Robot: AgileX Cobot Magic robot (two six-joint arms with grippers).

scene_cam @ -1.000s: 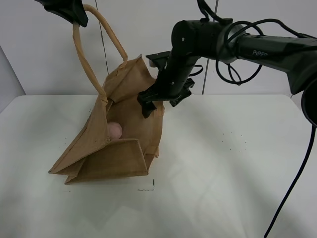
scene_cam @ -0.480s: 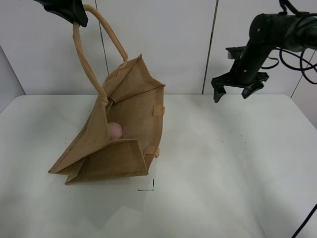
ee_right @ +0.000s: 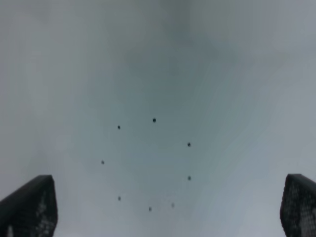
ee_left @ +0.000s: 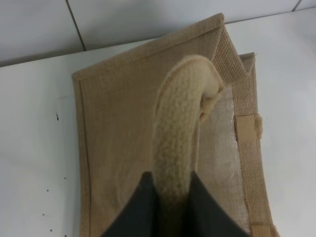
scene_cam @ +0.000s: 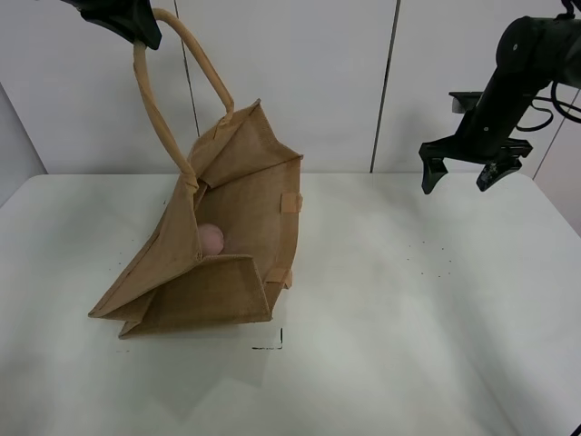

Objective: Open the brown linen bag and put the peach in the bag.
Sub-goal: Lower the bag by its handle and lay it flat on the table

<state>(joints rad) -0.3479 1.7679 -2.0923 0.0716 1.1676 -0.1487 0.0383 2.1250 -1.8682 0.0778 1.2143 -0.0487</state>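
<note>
The brown linen bag [scene_cam: 238, 227] lies tilted on the white table, its mouth held open toward the right. The pink peach [scene_cam: 210, 240] sits inside it near the bottom fold. My left gripper [scene_cam: 136, 32] is shut on the bag's beige loop handle [scene_cam: 162, 118] and holds it high at the top left. In the left wrist view the handle [ee_left: 178, 143] runs between the dark fingers [ee_left: 132, 210], with the bag [ee_left: 118, 128] below. My right gripper [scene_cam: 460, 176] is open and empty, high above the table's far right, well apart from the bag. Its fingertips [ee_right: 29, 207] show above bare table.
The white table [scene_cam: 408, 318] spreads in front and to the right of the bag. A small black corner mark [scene_cam: 272, 343] lies in front of the bag. Small black dots [ee_right: 153, 120] speckle the table under my right gripper. A white panelled wall stands behind.
My right arm has drawn back from the bag's mouth to the far right and stands open and empty. The peach stays in the bag. My left gripper has not moved.
</note>
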